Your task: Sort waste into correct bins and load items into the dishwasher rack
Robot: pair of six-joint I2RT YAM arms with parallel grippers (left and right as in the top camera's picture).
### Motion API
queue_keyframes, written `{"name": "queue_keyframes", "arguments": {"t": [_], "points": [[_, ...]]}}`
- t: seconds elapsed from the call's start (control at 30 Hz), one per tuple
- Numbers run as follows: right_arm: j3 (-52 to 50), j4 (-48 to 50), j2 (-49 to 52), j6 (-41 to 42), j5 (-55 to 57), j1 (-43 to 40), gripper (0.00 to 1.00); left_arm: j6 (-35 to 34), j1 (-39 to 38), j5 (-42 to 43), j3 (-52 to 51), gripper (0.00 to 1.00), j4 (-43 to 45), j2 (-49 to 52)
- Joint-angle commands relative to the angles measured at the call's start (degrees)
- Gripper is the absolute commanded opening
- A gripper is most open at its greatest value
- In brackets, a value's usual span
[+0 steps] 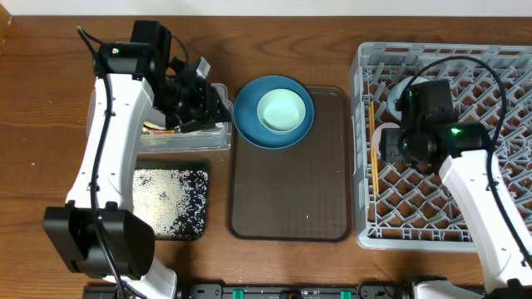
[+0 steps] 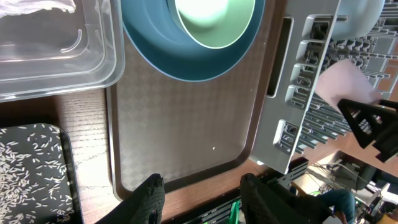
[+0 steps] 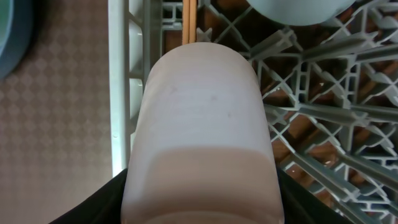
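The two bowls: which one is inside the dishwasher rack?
The pale blue-white bowl, among the pegs of the grey rack. The pale green bowl sits on the dark blue plate, outside it.

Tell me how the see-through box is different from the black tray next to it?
The clear tub is see-through; the black tray is dark and solid. The tub looks deeper, with taller walls; the tray is shallow. White grains are scattered over the tray, while the tub holds a crumpled white tissue. Both are rectangles with rounded corners, sitting on the wooden table left of the brown serving tray.
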Motion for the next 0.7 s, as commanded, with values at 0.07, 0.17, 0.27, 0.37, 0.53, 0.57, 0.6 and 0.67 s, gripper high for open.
{"name": "queue_keyframes", "arguments": {"t": [0.07,0.17,0.27,0.37,0.53,0.57,0.6,0.67], "points": [[-1.4,1.3,-0.3,0.7,-0.2,-0.1,0.57,0.4,-0.1,-0.7,-0.3,0.43,-0.2,0.3],[-1.4,1.5,-0.3,0.7,-0.2,-0.1,0.76,0.4,-0.1,-0.7,-0.3,0.43,-0.2,0.3],[-1.4,1.4,-0.3,0.3,-0.2,-0.1,0.85,0.4,-0.1,-0.7,-0.3,0.43,-0.2,0.3],[-1.4,1.4,-0.3,0.3,-0.2,-0.1,0.86,0.4,-0.1,-0.7,-0.3,0.43,-0.2,0.3],[-1.1,2.1,-0.3,0.3,-0.2,-0.1,0.88,0.2,-0.1,-0.7,-0.3,0.43,-0.1,0.3],[-0.7,2.2,-0.3,0.3,-0.3,-0.2,0.88,-0.2,-0.1,-0.7,-0.3,0.43,-0.1,0.3],[-0.2,2.2,-0.3,0.3,-0.3,-0.2,0.89,-0.6,-0.3,-0.7,-0.3,0.43,0.0,0.3],[1.4,2.0,-0.4,0.3,-0.3,-0.2,0.89,-1.5,-1.0,-0.7,-0.3,0.43,0.7,0.3]]}}
